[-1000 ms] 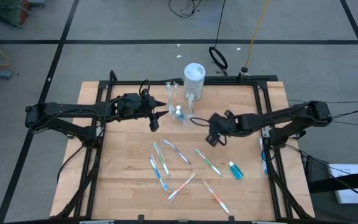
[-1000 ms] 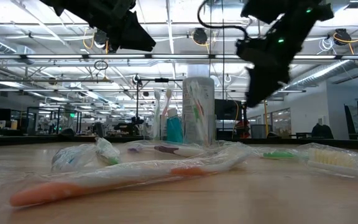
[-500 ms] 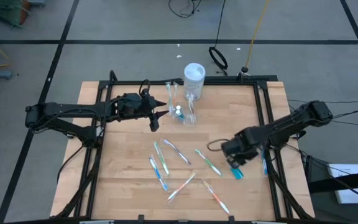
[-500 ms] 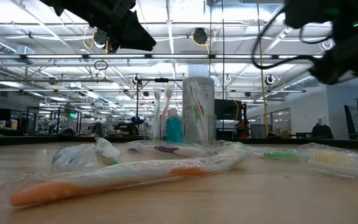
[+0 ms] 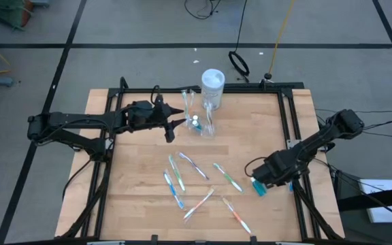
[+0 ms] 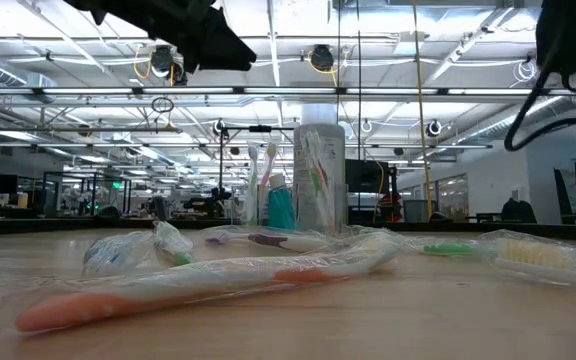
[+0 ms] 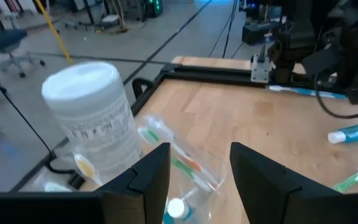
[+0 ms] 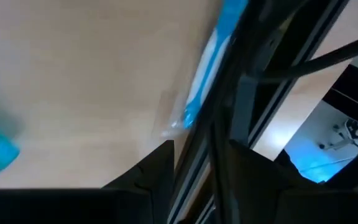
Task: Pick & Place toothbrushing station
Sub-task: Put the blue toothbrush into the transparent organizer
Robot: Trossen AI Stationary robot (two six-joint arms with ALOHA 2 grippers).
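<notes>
The toothbrushing station (image 5: pixel 199 124) is a small clear holder standing on the table at the far middle, with toothbrushes and a small tube in it. In the left wrist view the holder (image 7: pixel 185 171) shows just ahead of the gap between my fingers. My left gripper (image 5: pixel 180 122) hovers open and nearly level just left of it and does not touch it. My right gripper (image 5: pixel 263 175) is open and points down at the table's right side. It is to the right of a teal toothpaste tube (image 5: pixel 258 186) and over a blue toothbrush (image 8: pixel 205 68) that lies along the black rail.
A taller white-capped container (image 5: pixel 213 84) stands just behind the holder. Several wrapped toothbrushes (image 5: pixel 182 173) lie scattered over the table's middle and near part. A black frame rail (image 5: pixel 292 136) runs along the right edge, close to my right gripper.
My right gripper has swung from the table's middle, near the holder, toward the right edge and the near side. It has sunk a little, rolled and tipped to point down to the right of the teal tube.
</notes>
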